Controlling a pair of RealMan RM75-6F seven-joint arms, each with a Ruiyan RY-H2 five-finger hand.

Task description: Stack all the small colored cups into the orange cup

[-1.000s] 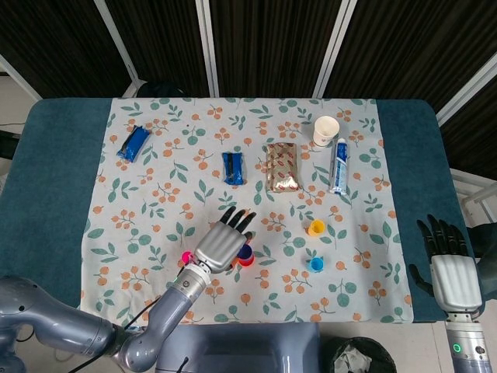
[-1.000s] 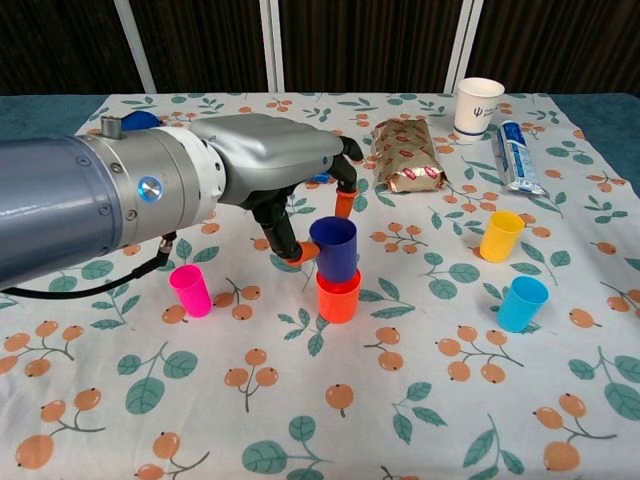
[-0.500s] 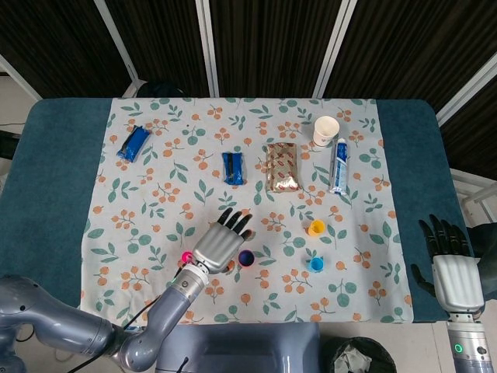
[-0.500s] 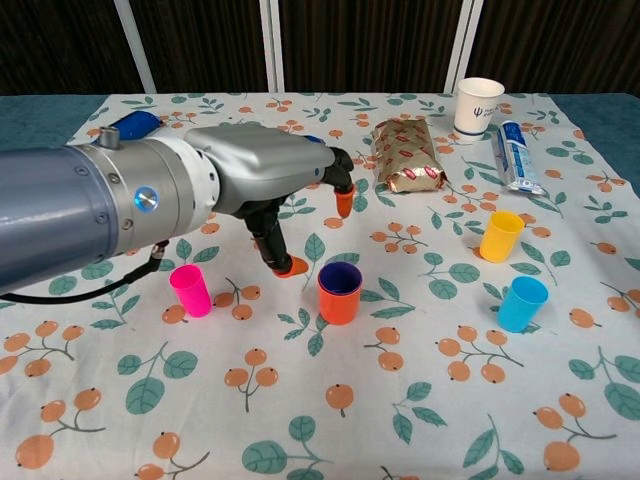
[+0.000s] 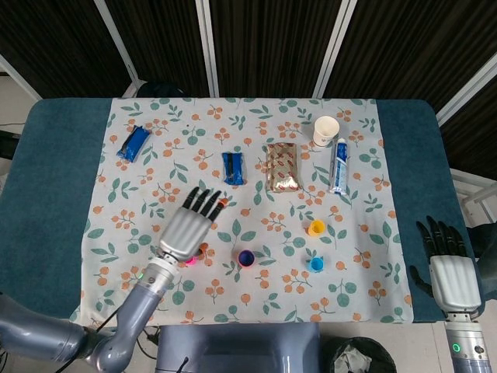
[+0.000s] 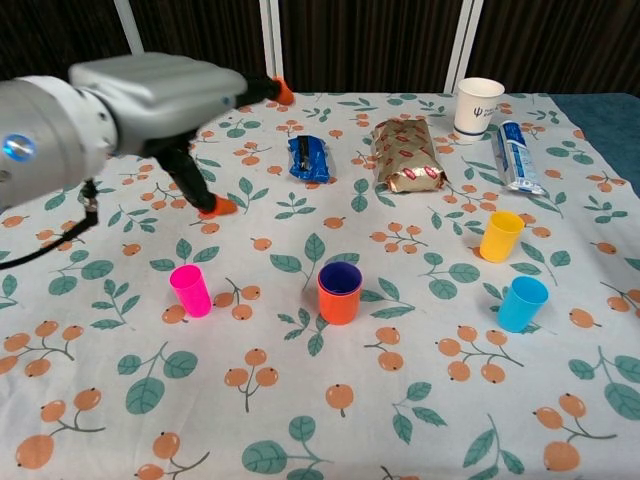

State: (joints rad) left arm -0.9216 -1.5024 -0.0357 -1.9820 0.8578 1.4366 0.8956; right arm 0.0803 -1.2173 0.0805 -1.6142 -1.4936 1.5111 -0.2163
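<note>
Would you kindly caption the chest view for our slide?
Left robot hand open above pink cup; purple cup nested in orange cup.

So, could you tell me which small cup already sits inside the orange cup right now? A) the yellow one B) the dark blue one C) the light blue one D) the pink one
B: the chest view shows the dark blue cup nested in the orange cup, while the pink cup, yellow cup and light blue cup stand apart on the cloth.
</note>
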